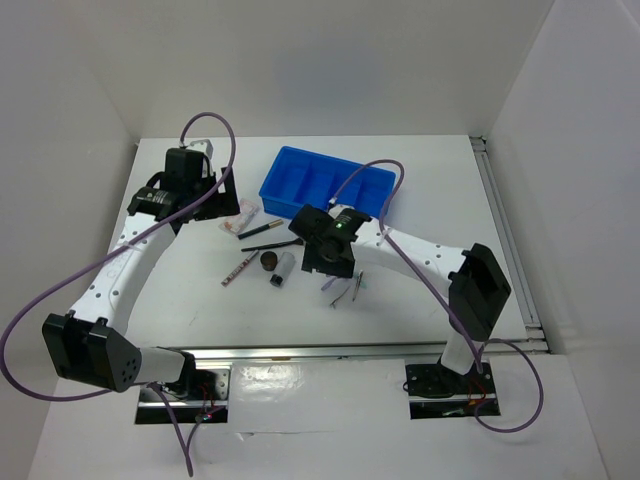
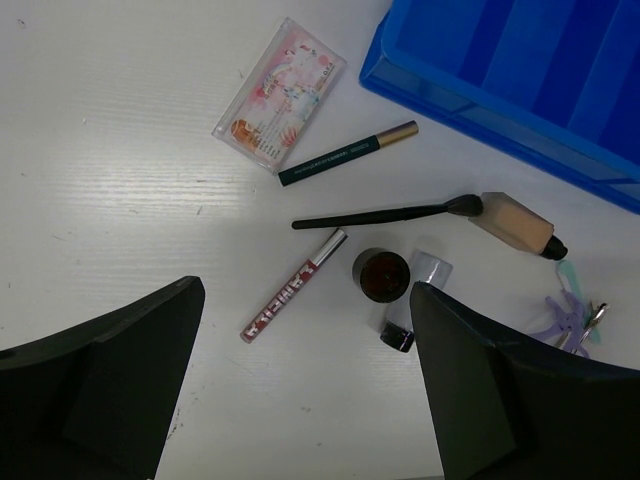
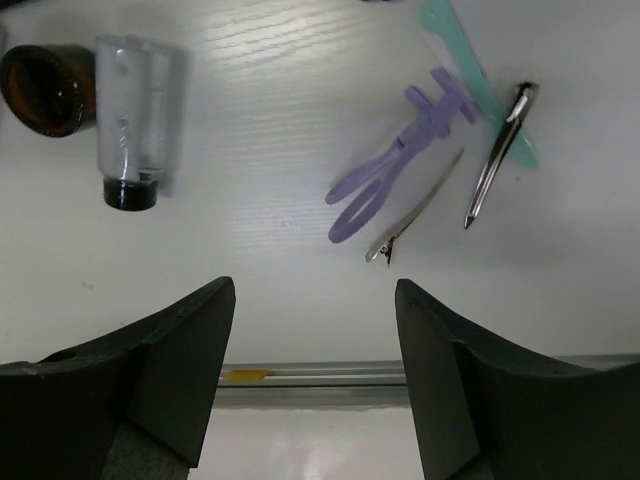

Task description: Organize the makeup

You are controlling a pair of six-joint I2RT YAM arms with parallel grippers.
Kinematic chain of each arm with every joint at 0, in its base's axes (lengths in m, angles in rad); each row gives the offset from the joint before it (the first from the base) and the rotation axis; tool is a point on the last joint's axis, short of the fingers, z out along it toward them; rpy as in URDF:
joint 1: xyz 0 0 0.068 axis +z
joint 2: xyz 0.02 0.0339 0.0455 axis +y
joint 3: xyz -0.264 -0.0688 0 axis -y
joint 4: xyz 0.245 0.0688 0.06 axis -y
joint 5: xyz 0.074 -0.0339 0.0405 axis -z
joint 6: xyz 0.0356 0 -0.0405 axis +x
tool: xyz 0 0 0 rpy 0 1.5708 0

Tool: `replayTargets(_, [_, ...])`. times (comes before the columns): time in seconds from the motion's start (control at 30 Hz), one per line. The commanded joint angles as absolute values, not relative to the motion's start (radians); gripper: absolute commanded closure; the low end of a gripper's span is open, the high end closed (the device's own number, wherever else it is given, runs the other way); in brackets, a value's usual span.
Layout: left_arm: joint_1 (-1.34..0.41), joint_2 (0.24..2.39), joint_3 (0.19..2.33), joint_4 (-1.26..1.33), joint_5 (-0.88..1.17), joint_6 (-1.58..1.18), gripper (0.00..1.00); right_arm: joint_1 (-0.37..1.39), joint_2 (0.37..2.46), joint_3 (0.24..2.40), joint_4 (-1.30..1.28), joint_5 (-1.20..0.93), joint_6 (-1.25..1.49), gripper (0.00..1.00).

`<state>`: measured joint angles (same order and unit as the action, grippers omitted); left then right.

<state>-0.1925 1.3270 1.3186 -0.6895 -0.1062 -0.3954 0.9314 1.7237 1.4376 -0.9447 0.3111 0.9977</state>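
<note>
The makeup lies loose on the white table. In the left wrist view I see a pinkish packet, a dark pencil with a gold end, a black wand, a beige black-tipped tube, a red gloss tube, a brown round pot and a grey cylinder. The right wrist view shows the pot, the cylinder, a lilac tool and a green tool. My left gripper is open and empty, above the table short of the gloss tube. My right gripper is open and empty, near the lilac tool.
The blue compartment tray stands at the back centre, its wall close to the beige tube. Two metal hair clips lie beside the lilac tool. A metal rail runs along the table's near edge.
</note>
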Motion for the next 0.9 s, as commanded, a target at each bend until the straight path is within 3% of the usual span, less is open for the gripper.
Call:
replayTargets(0.0, [-0.196,1.315,1.319,-0.681,-0.107,-0.380,0.02,0.928,1.707,1.462,-1.048,0.360,1.190,0.28])
replayTargets(0.33, [-0.196,1.333,1.339,-0.692,-0.089,-0.380,0.02,0.870,1.716,1.370,-0.956,0.350,1.184,0.33])
replayTargets(0.6, [-0.196,1.333,1.348,-0.692,-0.089,-0.380,0.02,0.851,1.756,1.384,-0.916,0.341,1.144,0.46])
replayTargets(0.87, [-0.196,1.333,1.348,-0.692,-0.089,-0.380,0.02,0.851,1.784,1.384,-0.868,0.308,1.121,0.53])
